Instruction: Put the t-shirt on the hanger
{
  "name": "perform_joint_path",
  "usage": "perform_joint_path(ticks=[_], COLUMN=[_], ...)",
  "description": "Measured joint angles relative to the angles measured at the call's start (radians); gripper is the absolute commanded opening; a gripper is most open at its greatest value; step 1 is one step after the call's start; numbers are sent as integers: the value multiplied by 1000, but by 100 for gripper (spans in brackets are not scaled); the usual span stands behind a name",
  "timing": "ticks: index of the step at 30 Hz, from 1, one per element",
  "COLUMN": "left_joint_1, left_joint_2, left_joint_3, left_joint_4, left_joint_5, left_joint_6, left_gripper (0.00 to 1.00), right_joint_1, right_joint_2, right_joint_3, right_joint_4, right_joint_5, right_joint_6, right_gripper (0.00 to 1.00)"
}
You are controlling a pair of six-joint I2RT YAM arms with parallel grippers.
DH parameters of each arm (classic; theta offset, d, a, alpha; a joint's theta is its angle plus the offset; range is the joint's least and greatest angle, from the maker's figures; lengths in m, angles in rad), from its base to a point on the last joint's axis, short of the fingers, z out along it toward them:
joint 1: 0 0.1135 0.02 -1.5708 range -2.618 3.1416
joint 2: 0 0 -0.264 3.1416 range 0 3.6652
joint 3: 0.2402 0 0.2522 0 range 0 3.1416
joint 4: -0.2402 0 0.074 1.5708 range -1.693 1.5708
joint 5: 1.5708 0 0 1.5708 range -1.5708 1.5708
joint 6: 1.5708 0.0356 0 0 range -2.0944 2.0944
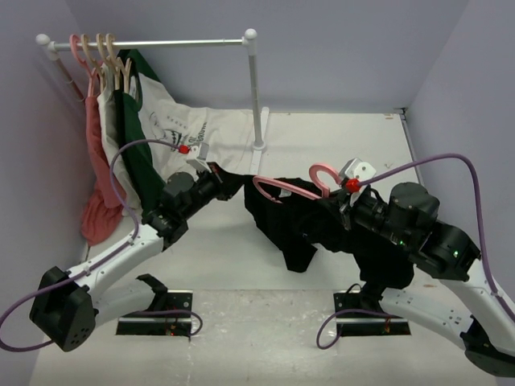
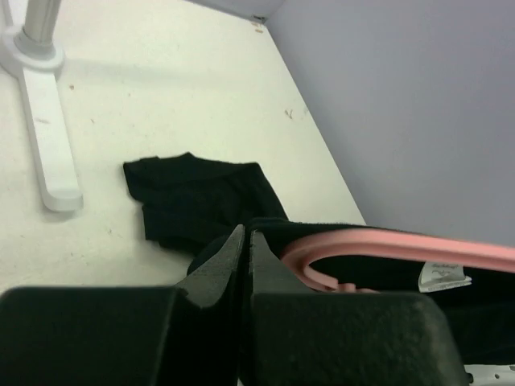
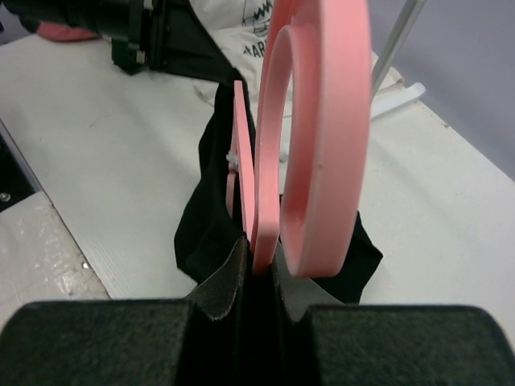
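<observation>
At the middle of the table [image 1: 338,145], the t-shirt [image 1: 294,225] is hung partly over the hanger [image 3: 322,121]. Its soft, light cloth is best pinched at the collar edge. The left gripper [image 2: 245,241] is closed on the cloth, the right gripper [image 3: 257,261] clamped on the hanger's stiff neck.

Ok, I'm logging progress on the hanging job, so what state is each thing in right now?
t-shirt: not yet hung; top held up, rest lying on the table.
hanger: lifted, one arm at the shirt's neck opening.
left gripper: shut on the t-shirt's edge.
right gripper: shut on the hanger below its hook.
other garments: hanging on the rail.
</observation>
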Motion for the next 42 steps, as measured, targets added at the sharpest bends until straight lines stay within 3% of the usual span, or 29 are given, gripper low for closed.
perform_joint_path(ticks=[8,13,16,21,25,30,34,42], left_joint_1=[52,56,4,-127,-131,-132,-133,-137], left_joint_2=[-17,-20,6,73,162,231,225,326], left_joint_3=[124,173,260,534,878,1216,1267,1239], left_joint_4=[-145,-185,-229,-370,-554,-652,-697,-943], left_joint_5=[61,135,144,124,117,149,184,134], left_joint_6=[71,87,111,203,293,366,415,629], left_gripper=[0,0,0,0,0,0,0,0], right_joint_1=[0,0,0,-8,-11,-11,-11,-14], right_joint_2=[83,106,124,157,170,114,18,-65], right_joint_3=[27,36,39,56,130,152,27,-154], right_joint_4=[-52,-20,52,202,276,422,529,489], right_joint_5=[81,55,10,-62,-94,-110,-108,-127], right_joint_6=[15,19,23,50,63,102,144,171], right_gripper=[0,0,0,0,0,0,0,0])
